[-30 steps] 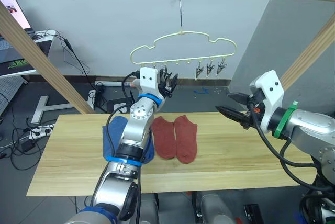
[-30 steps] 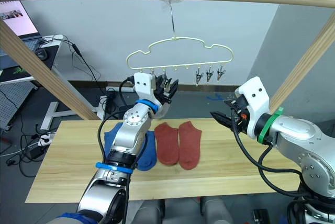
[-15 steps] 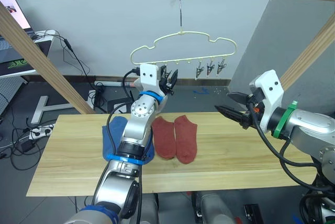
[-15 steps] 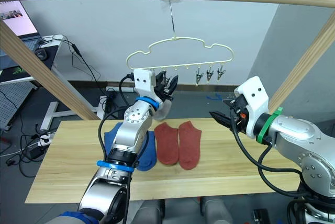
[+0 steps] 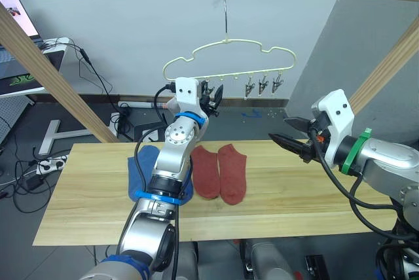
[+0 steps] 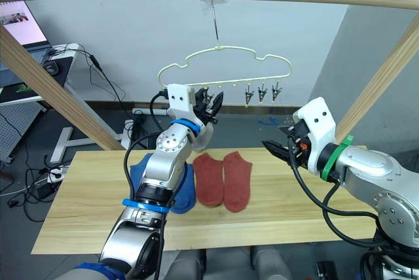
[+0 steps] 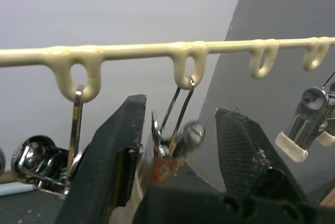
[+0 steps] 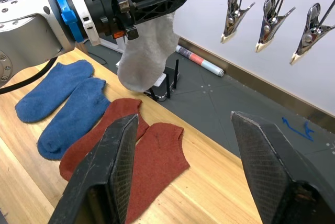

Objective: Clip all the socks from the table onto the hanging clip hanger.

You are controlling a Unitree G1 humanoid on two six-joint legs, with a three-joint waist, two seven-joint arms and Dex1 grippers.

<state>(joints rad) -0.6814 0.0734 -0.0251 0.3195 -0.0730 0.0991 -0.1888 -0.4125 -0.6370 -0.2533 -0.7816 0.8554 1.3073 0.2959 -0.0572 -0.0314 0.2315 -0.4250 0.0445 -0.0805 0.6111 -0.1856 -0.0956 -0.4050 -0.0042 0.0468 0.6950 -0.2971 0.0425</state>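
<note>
The light grey sock (image 8: pixel 147 51) hangs straight down under my left tool (image 5: pixel 211 101), its long axis vertical, toe pointing at the surface (image 5: pixel 98 208) below. In the head views that puts it upper centre of the frame, just left of the hanger's midline and directly beneath the lower bar of the clip hanger (image 5: pixel 229 64). In my left wrist view one dark metal clip (image 7: pixel 175 130) dangles from a loop of the bar right between my two black fingers (image 7: pixel 118 150), so the clip lies dead ahead of the tool, not off to a side; I judge the coming move turns on that alignment, the sock's cuff going up into those clip jaws while the sock's length trails below. My left tool is still partly open around the sock's cuff and the clip together, though I cannot tell whether the clip has already bitten the fabric. My left arm is plainly the nearer one to this clip. My right tool (image 5: pixel 288 137) sits at right centre of the frame, well apart from the hanger, its fingers spread wide and holding nothing. Three free clips (image 8: pixel 272 20) hang further right along the bar. Lower centre on the surface lie two blue socks (image 8: pixel 63 103) side by side, and just beside them two rust-red socks (image 5: pixel 219 172), all flat, long axes running front to back.
</note>
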